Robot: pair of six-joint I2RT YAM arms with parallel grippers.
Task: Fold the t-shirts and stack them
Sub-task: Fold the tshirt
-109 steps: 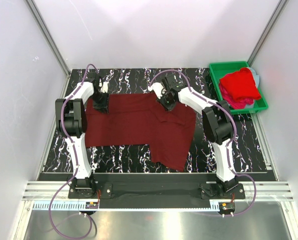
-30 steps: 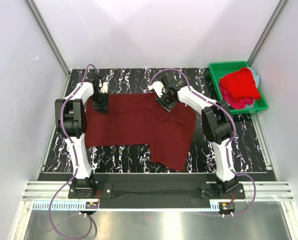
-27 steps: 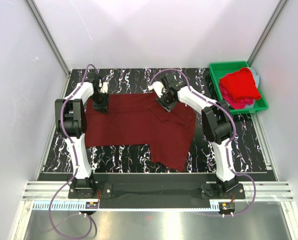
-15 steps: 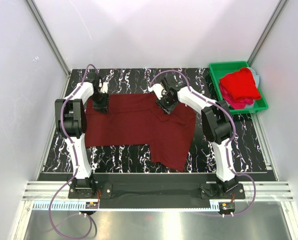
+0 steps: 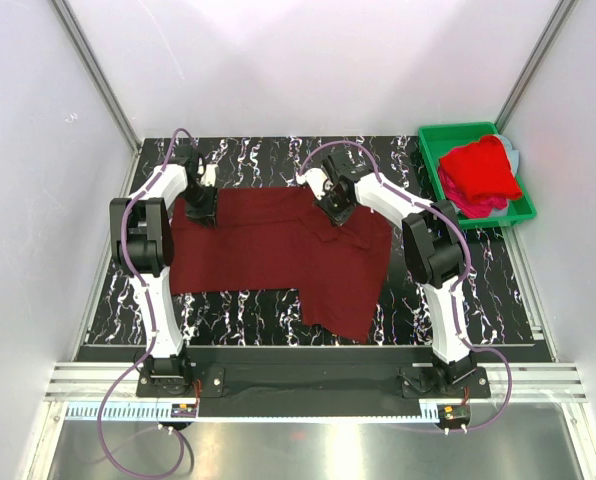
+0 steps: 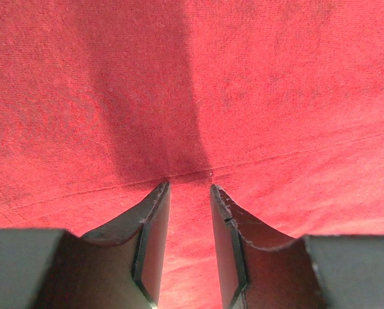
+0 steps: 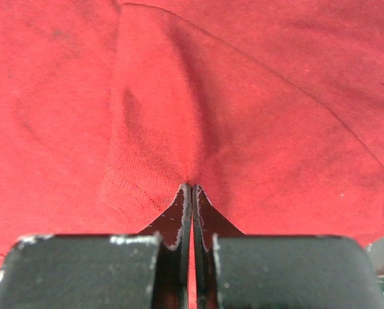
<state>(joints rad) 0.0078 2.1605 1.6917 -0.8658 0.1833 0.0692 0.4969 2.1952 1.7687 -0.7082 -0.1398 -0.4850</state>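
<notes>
A dark maroon t-shirt (image 5: 268,250) lies spread on the black marbled table (image 5: 248,160). My left gripper (image 5: 200,208) sits on its far left corner. In the left wrist view the gripper (image 6: 189,188) has its jaws a little apart, tips touching the cloth (image 6: 243,77) at a hem seam. My right gripper (image 5: 336,207) is at the shirt's far edge near the middle. In the right wrist view it (image 7: 192,187) is shut, pinching a pucker of the cloth (image 7: 276,116). A bright red shirt (image 5: 481,170) lies over a pink one (image 5: 475,208) in the bin.
A green plastic bin (image 5: 428,150) stands at the far right corner of the table. The shirt's lower right part hangs toward the near table edge (image 5: 308,347). White walls and metal posts close in the sides and back.
The right gripper has come down slightly and closed on a small pucker of cloth. The left arm has not moved.
</notes>
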